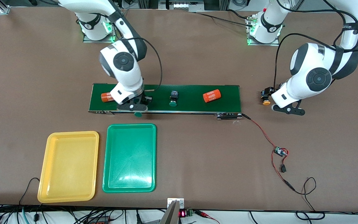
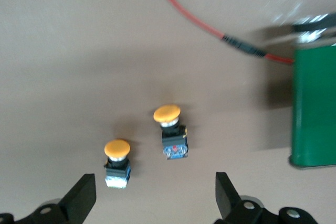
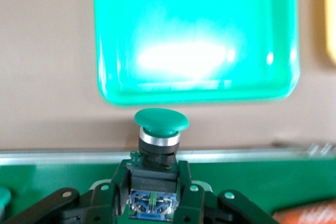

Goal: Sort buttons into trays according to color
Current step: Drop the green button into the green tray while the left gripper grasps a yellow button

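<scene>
One yellow button [image 1: 265,100] half-hidden by left arm | second unseen in front view

R tool [image 3: 153,192] low, fingers clamped. L tool [image 2: 155,198] low, fingers wide apart, arm moving.

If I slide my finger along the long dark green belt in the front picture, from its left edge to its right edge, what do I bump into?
Orange cylinder with white print → right gripper shut on a green-capped push-button → second green-capped push-button lying on the belt → second orange printed cylinder.
</scene>
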You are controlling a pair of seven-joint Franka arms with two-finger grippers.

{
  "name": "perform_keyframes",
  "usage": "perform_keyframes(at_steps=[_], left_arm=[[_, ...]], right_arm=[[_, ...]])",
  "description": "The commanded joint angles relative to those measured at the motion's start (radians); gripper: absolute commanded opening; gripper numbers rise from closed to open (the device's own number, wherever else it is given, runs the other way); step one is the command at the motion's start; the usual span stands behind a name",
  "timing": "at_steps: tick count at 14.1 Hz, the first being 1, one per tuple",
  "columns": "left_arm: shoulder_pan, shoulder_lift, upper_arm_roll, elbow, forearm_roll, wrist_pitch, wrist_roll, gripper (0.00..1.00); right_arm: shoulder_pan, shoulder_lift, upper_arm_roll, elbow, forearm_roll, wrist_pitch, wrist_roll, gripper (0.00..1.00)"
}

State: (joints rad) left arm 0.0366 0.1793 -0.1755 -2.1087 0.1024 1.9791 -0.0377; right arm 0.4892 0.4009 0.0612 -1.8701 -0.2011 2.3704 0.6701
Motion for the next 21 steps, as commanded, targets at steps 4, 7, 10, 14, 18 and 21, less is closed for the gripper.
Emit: perform_keyframes(at_steps=[4,7,10,14,18,21], left_arm=[[-0.027,0.019,0.031,-0.203,-0.023,0.239,-0.042,1.00],[-0.029,0.055,0.031,-0.257,-0.023,0.363,-0.148,1.00],[-0.027,0.095,0.031,-0.281,-0.023,0.429,-0.152,1.00],[-0.027,0.123,0.031,-0.300,-0.023,0.491,-0.152,0.74],[-0.027,0.118,0.031,-0.295,-0.023,0.469,-0.160,0.34],[-0.027,0.056,0.021,-0.240,-0.020,0.319,-0.149,0.21]], right_arm=[[-0.138,0.129,-0.014,0.224,-0.006,-0.002,-0.291,0.05],[-0.164,0.238,-0.014,0.311,-0.004,0.044,-0.343,0.06],[-0.166,0.323,-0.015,0.321,-0.009,0.180,-0.345,0.06],[-0.169,0.360,-0.015,0.322,-0.014,0.271,-0.351,0.08],[-0.179,0.360,-0.015,0.321,-0.015,0.273,-0.350,1.00],[-0.181,0.358,-0.015,0.312,-0.012,0.267,-0.351,1.00]])
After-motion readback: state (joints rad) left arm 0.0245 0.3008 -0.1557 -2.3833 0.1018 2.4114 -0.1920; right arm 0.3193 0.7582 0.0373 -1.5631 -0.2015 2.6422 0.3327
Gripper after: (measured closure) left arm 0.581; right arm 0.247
